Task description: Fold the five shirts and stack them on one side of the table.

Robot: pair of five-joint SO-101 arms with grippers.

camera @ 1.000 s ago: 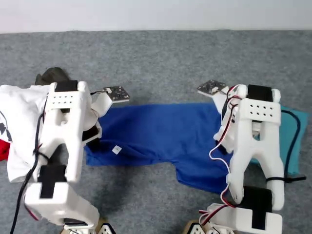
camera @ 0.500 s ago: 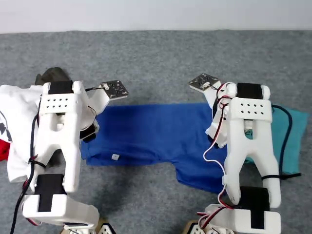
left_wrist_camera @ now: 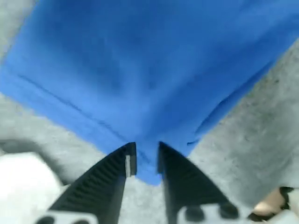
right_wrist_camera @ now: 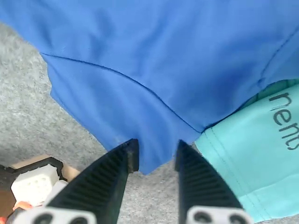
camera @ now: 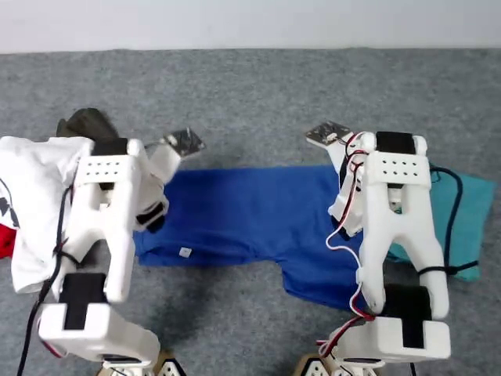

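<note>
A blue shirt (camera: 250, 215) lies spread across the middle of the grey table, its near edge folded over and a flap hanging toward the front right. My left gripper (left_wrist_camera: 147, 161) sits at the shirt's left end, closing on a pinch of the blue shirt (left_wrist_camera: 154, 84) at its edge. My right gripper (right_wrist_camera: 156, 156) stands open at the right end, a corner of the blue shirt (right_wrist_camera: 154, 70) lying flat between its fingers. A teal shirt (camera: 468, 223) lies under that end, and the teal shirt (right_wrist_camera: 252, 154) peeks out beside my right gripper.
A white shirt (camera: 31, 196) is heaped at the left edge, with a bit of red cloth (camera: 6, 239) under it and a dark olive shirt (camera: 86, 123) behind it. The left arm (camera: 106, 227) and right arm (camera: 395, 227) stand over the shirt's ends. Bare table (camera: 258, 94) stretches behind.
Both arms shifted a little to the left, then the left arm came back slightly. The blue shirt's left end and its label slid toward the front.
</note>
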